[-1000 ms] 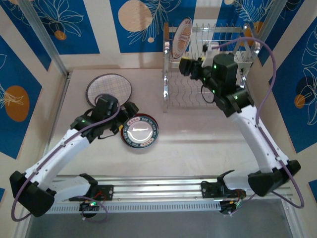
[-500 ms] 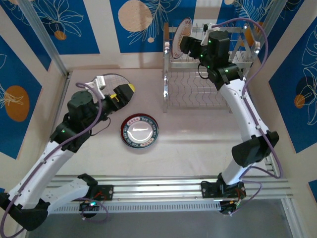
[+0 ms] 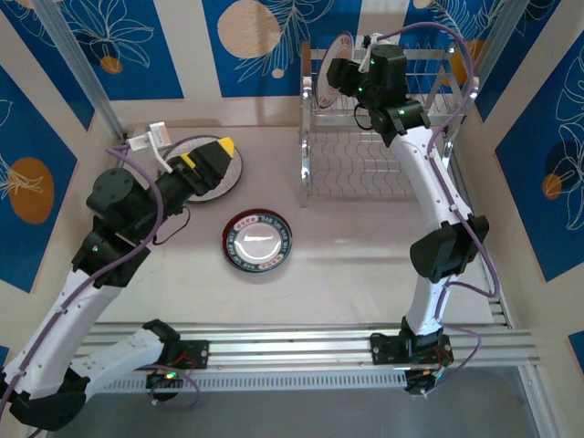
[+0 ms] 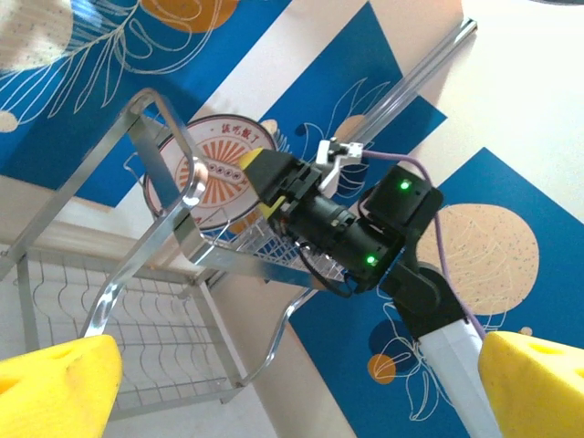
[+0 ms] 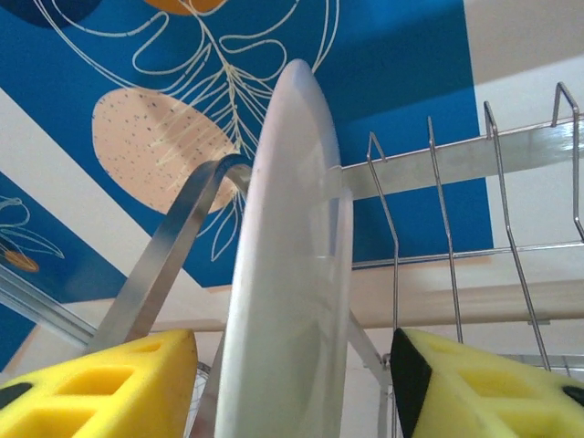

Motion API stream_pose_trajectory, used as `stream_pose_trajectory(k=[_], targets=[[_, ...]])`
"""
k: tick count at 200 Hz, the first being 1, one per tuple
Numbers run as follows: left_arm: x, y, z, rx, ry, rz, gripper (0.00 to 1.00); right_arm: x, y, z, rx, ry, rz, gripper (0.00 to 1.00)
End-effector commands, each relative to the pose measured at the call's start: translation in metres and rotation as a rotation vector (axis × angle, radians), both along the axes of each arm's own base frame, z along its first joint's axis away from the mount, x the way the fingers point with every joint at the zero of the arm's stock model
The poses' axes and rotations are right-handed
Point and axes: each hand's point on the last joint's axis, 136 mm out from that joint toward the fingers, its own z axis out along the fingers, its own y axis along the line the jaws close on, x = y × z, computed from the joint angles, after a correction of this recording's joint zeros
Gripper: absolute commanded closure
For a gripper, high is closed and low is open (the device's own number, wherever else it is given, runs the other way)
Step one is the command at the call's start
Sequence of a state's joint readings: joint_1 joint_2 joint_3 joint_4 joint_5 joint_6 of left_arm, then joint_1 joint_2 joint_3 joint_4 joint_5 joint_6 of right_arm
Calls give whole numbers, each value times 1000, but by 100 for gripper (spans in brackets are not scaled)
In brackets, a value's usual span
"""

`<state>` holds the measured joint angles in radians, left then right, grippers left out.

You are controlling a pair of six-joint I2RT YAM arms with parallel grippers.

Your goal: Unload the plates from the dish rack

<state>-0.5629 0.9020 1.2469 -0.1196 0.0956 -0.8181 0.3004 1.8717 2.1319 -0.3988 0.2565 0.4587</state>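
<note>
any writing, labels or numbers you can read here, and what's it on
Rack plate, standing in the rack: a row of characters above its orange sunburst, too blurred to read.
Table plate, lying on the table: pale marks around its dark rim, too small to read.
No other word, number or brand can be read.

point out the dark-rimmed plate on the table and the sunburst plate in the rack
round dark-rimmed red-banded plate [image 3: 258, 241]: top view, its shiny centre
white orange-sunburst plate [image 4: 228, 178]: left wrist view, the sunburst middle
</note>
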Motion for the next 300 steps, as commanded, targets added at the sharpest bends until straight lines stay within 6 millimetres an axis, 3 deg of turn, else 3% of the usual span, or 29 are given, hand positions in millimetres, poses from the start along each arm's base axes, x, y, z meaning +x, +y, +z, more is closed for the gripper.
stream_pose_trajectory(k=[1,57,113,170,227,300], targets=[[-10,15,31,-10,-96,42,0,1,-3,11,25,-5,-6,47],[-11,21,40,-5,-119,74,0,9,0,10,36,5,-7,70],[-11,20,39,-5,-117,69,0,9,-3,13,21,15,-48,83],[-11,18,38,-6,-118,61,0,4,-6,25,-17,-6,-121,92],[-13,18,40,-12,-123,53,0,-7,-23,44,-53,-38,-220,100],[-11,13,40,-29,-119,30,0,-31,-42,77,-63,-103,-277,100]])
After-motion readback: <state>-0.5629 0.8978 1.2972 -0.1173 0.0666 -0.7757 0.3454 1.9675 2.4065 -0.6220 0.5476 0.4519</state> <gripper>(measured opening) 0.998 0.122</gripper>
